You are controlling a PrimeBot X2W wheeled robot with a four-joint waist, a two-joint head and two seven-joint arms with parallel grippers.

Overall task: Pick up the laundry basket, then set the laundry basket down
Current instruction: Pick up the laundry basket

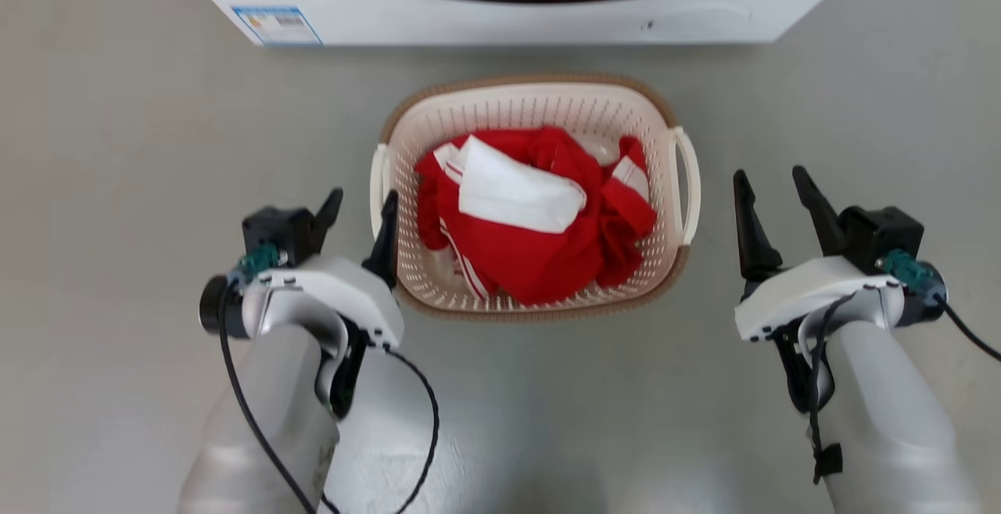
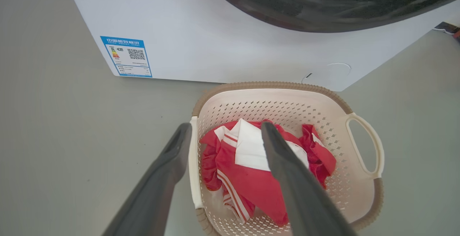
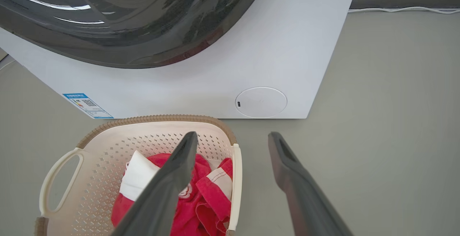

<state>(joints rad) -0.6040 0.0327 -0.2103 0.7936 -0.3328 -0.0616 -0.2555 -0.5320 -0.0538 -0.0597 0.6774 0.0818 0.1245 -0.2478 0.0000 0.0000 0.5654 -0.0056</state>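
The laundry basket (image 1: 539,80), cream-white with a brown rim, stands on the grey floor before the washing machine and holds red and white clothes (image 1: 539,252). My left gripper (image 1: 362,199) is open beside the basket's left handle (image 1: 378,185). In the left wrist view the left gripper (image 2: 226,125) has one finger outside that handle (image 2: 194,164) and one over the clothes. My right gripper (image 1: 769,176) is open, a little to the right of the right handle (image 1: 693,185). In the right wrist view that handle (image 3: 236,178) lies between the fingers of the right gripper (image 3: 233,135).
The white washing machine (image 1: 500,25) with its dark door (image 3: 125,20) stands close behind the basket, a blue label (image 2: 125,56) at its lower left corner. Bare grey floor (image 1: 117,146) spreads to both sides. A cable (image 3: 402,9) runs along the wall.
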